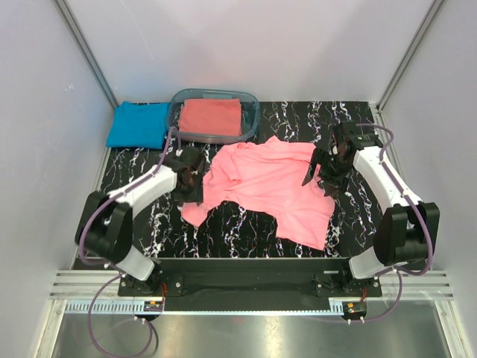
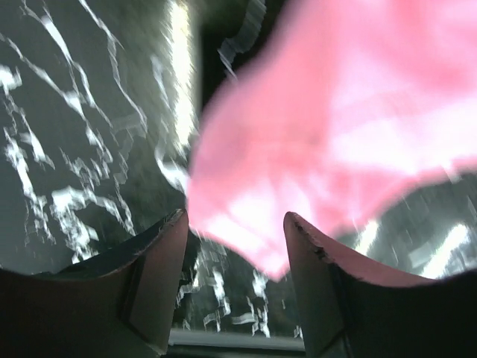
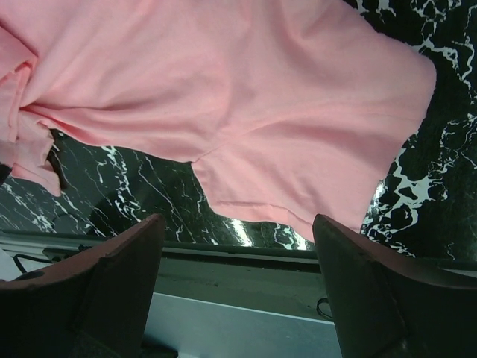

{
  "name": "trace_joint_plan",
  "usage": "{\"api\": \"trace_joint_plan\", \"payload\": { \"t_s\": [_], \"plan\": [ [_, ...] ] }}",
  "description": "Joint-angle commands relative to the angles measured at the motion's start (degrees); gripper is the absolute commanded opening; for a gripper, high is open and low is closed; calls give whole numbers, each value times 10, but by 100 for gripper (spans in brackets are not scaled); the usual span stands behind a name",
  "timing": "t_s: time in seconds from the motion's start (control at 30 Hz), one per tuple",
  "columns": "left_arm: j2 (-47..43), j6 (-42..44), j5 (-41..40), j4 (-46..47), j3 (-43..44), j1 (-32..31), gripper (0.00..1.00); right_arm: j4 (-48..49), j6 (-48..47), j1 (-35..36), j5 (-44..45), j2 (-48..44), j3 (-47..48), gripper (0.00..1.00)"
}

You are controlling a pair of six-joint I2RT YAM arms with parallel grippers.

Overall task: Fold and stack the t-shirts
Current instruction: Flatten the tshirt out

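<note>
Both open and empty, the left end effector [image 1: 195,182] and right end effector [image 1: 318,174] sit at opposite edges of the crumpled pink t-shirt [image 1: 268,186] lying mid-way across the worktop [image 1: 223,233], judged placed to flatten it for folding.

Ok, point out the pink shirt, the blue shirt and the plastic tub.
pink shirt [image 1: 276,186], top view, middle of the spread cloth.
blue shirt [image 1: 138,124], top view, middle of the folded cloth.
plastic tub [image 1: 256,115], top view, its right rim.

One pink t-shirt [image 2: 335,127], blurred, upper right to centre. One black, white-veined tabletop [image 2: 67,149], left. One hand [image 2: 235,218], bottom edge: fingers parted, shirt's tip over the gap.
</note>
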Motion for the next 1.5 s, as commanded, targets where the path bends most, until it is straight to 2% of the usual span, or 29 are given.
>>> {"api": "trace_joint_plan", "payload": {
  "t_s": [0.0, 0.1, 0.2, 0.33, 0.47, 0.63, 0.8, 0.87, 0.93, 1.03, 1.2, 1.33, 1.4, 1.43, 1.47],
  "plan": [
    [-104, -16, -34, -28, -25, -43, 59, 0, -6, 0, -10, -26, -22, 88],
    [-167, -79, -13, -14, -68, -88, 52, 6, -5, -1, -15, -39, -43, 88],
    [-176, -129, 25, 31, -117, -116, 47, 15, -1, 0, -20, -50, -58, 88],
    [-138, -128, 38, 84, -135, -117, 46, 15, -8, 0, -26, -54, -68, 89],
    [-70, -107, 2, 81, -113, -118, 45, 12, -10, 0, -19, -66, -79, 89],
    [-37, -104, 1, 98, -112, -118, 43, 18, 7, 0, -19, -90, -101, 89],
    [3, -113, -19, 84, -114, -118, 35, 30, 47, -1, -5, -112, -145, 87],
    [14, -112, -37, 77, -111, -117, 29, 39, 72, 0, 0, -118, -168, 85],
    [26, -111, -54, 63, -103, -116, 14, 50, 87, 0, -1, -121, -179, 82],
    [20, -108, -77, 45, -95, -112, 0, 60, 113, 0, -5, -119, -195, 81],
    [-11, -95, -106, 8, -86, -93, 0, 49, 133, -15, 8, -99, -218, 82],
    [-54, -81, -106, -2, -95, -31, 0, 58, 151, -41, 3, -105, -249, 80],
    [-68, -64, -94, 1, -95, 6, 0, 64, 155, -42, 6, -103, -260, 78],
    [-70, -57, -95, 0, -89, 12, 0, 67, 154, -42, -3, -100, -268, 72],
    [-69, -51, -100, -2, -83, 15, 0, 73, 152, -42, -11, -94, -272, 55]
  ]
}}
